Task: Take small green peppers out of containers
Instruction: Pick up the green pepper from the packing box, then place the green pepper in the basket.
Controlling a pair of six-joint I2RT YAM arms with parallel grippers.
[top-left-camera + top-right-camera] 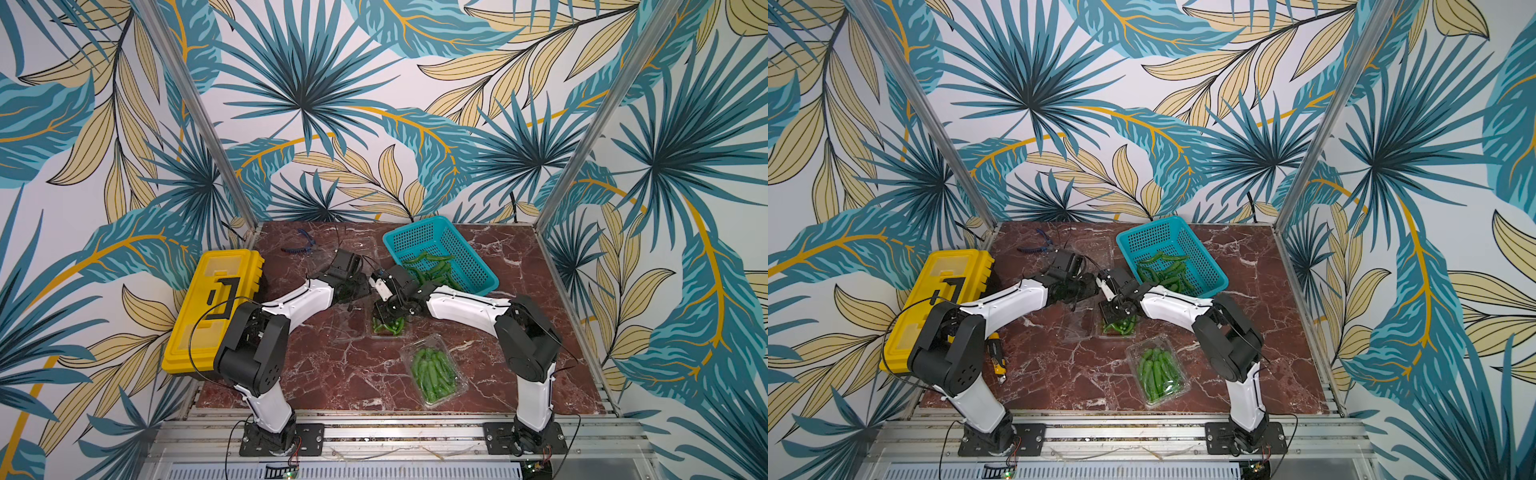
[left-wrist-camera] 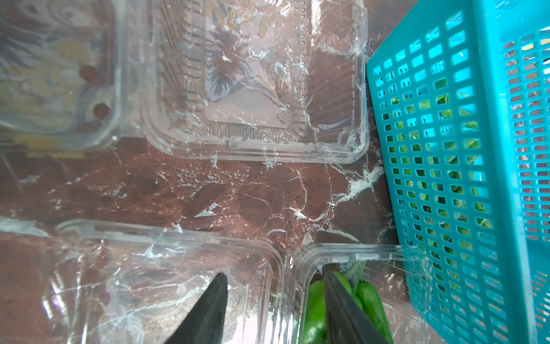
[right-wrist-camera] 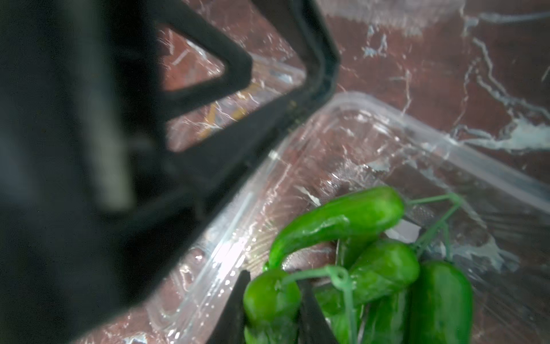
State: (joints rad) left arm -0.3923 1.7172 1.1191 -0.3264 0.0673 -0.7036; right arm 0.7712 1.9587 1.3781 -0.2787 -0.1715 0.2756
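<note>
With the open container [image 3: 357, 143] in the middle of the counter [image 1: 332, 374] as the mark, a yellow toolbox [image 1: 208, 316] sits well to its left at the counter's edge. A yellow-and-black utility knife [image 1: 998, 359] lies just beside the toolbox, and blue-handled pliers [image 1: 300, 243] lie behind the mark and to its left. The open container's clear lid [image 2: 148, 283] is folded out flat on its left side. The left end effector [image 2: 275, 275] comes in from that side and straddles the hinge line, one finger [image 2: 208, 309] over the lid and the other down in the tray. Its fingers stand roughly half apart and clamp nothing that shows. In the tray lie a handful of small green peppers [image 1: 388, 326], stems tangled, with part of the tray floor bare. The right end effector [image 3: 272, 278] reaches down into the tray from the right. Its fingers are drawn in on one small green pepper [image 3: 270, 300], gripped near its stem end. Just behind the open container an empty container [image 2: 256, 89] lies opened out on the counter. Behind and to the right stands a teal basket [image 1: 415, 239], close against the empty container, with more small green peppers [image 1: 432, 270] loose inside. Nearer than the open container and to its right lies a closed container [image 1: 419, 343], packed with small green peppers [image 1: 434, 372].
</note>
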